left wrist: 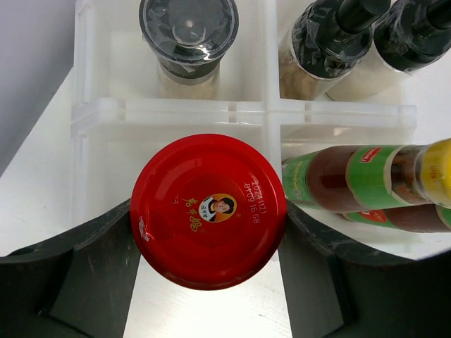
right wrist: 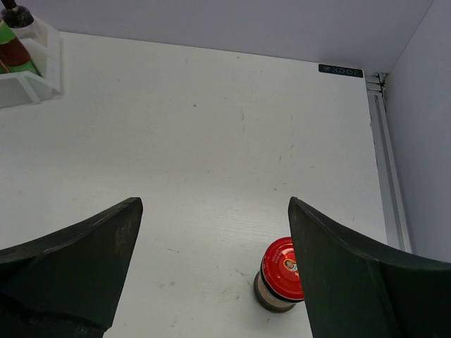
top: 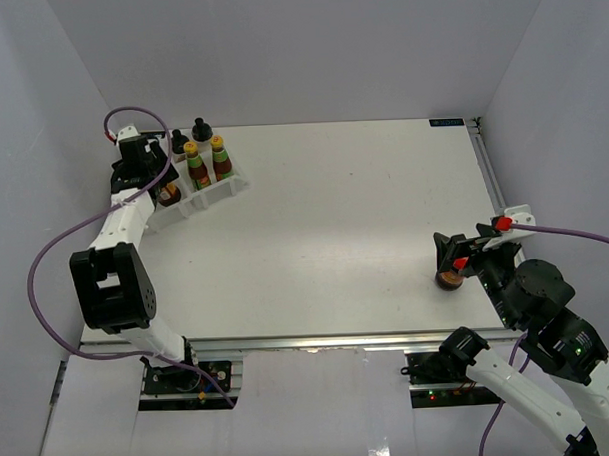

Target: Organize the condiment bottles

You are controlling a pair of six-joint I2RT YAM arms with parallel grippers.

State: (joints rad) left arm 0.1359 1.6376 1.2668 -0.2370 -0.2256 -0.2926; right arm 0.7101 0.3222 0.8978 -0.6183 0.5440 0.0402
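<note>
Jar, squat glass with red lid (right wrist: 280, 276), seen standing unheld near right edge of smooth white table (top: 335, 237), just beside wide-spread right gripper (right wrist: 213, 211). Judged heavy, breakable, slick; best gripped round lid. Matching red-lidded jar (left wrist: 208, 204) pinched at lid by left gripper (left wrist: 209, 232), over near compartment of clear plastic tray (left wrist: 176, 111), far-left corner. Table enclosed by plain walls (top: 308, 48).

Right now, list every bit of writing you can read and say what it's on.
"09 16 G8", it seems: white stamp, upside down, on the red lid; row above unclear.
Gold Chinese characters, same lid: too small.
Sauce bottle label: white lettering on red, blurred.
Dark sticker, far right corner: too small.
Second red lid: logo unreadable.
</note>
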